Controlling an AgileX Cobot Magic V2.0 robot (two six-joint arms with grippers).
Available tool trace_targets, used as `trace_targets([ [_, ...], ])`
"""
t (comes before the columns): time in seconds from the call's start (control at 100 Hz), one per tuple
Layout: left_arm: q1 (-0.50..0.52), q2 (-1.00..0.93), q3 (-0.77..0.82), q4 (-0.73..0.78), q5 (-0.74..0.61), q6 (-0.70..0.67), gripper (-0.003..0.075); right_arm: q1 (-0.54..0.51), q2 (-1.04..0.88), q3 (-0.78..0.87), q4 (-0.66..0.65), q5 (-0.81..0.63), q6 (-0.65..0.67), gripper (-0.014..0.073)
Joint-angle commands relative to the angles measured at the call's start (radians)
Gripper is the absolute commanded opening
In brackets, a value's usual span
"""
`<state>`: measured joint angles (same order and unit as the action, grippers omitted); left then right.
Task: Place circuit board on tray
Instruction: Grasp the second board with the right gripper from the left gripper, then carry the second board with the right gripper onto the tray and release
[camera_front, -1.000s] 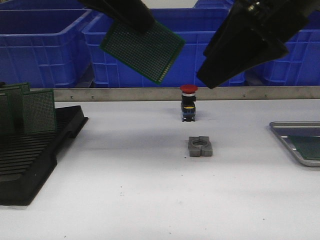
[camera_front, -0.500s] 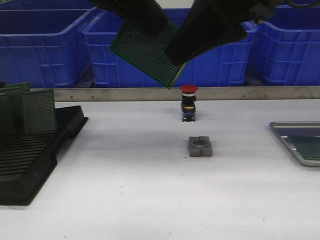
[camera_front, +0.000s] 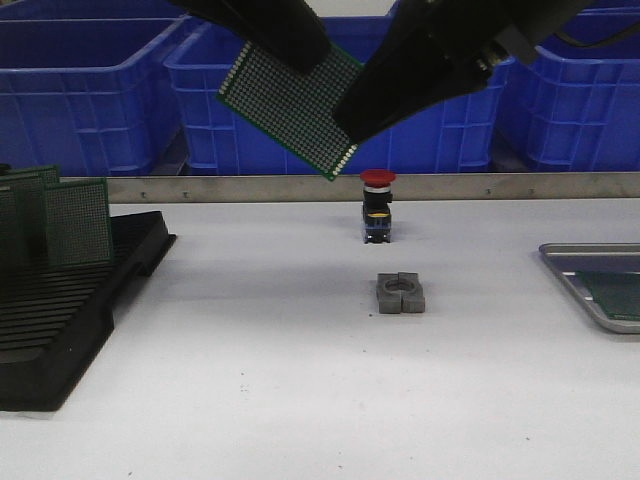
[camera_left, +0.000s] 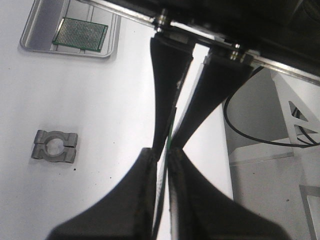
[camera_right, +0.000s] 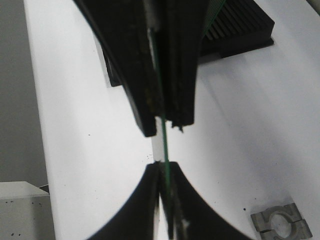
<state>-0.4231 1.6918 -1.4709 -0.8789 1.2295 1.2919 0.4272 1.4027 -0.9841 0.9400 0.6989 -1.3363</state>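
A green perforated circuit board (camera_front: 291, 108) hangs in the air above the white table (camera_front: 300, 400), tilted so that one corner points down toward the red push button (camera_front: 377, 205) and its long axis slopes from upper left to lower right in the front view. Both grippers pinch it: the right gripper (camera_front: 300, 50) is closed on its upper edge, and the left gripper (camera_front: 350, 125) is closed on its lower right edge; in each wrist view the board shows only edge-on, as a thin green line between the fingers (camera_right: 162, 130). The grey metal tray (camera_front: 560, 262) lies at the far right of the table, cut off by the picture's edge, and holds one flat green board (camera_left: 80, 35) on its floor. The black slotted rack (camera_front: 70, 300) at the left carries several upright green boards (camera_front: 78, 222), the leftmost partly cut off. Blue plastic bins (camera_front: 90, 90) stand behind the table; their insides cannot be seen. A small grey split clamp block (camera_front: 401, 293) lies in the middle of the table, just in front of the push button and apart from it. The grippers' upper parts run out of the front view.
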Motion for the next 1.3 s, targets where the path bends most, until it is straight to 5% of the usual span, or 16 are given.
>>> trace_targets([
  [0.0,-0.01,-0.044,-0.033,-0.076,-0.043,-0.027,0.0142,0.001,-0.03,-0.029,0.088,-0.011,0.0,-0.0069],
  [0.11,-0.01,-0.044,-0.033,-0.076,-0.057,-0.027,0.0376,0.001,-0.03,-0.029,0.088,-0.012,0.0,-0.0069],
  [0.23,-0.01,-0.044,-0.033,-0.075,-0.084,-0.027,0.0496,-0.004,-0.03,-0.029,0.088,-0.005,0.001,-0.0069],
  [0.49,0.037,-0.046,-0.08,-0.057,-0.143,-0.027,0.0494,-0.128,-0.03,0.031,0.087,-0.012,0.135,-0.0069],
  [0.97,0.061,-0.046,-0.101,-0.057,-0.139,-0.027,0.0494,-0.667,0.011,0.155,0.087,-0.091,0.263,-0.0069],
  [1.29,0.061,-0.046,-0.101,-0.057,-0.139,-0.027,0.0494,-0.759,0.161,0.155,0.092,-0.192,0.299,-0.0011],
])
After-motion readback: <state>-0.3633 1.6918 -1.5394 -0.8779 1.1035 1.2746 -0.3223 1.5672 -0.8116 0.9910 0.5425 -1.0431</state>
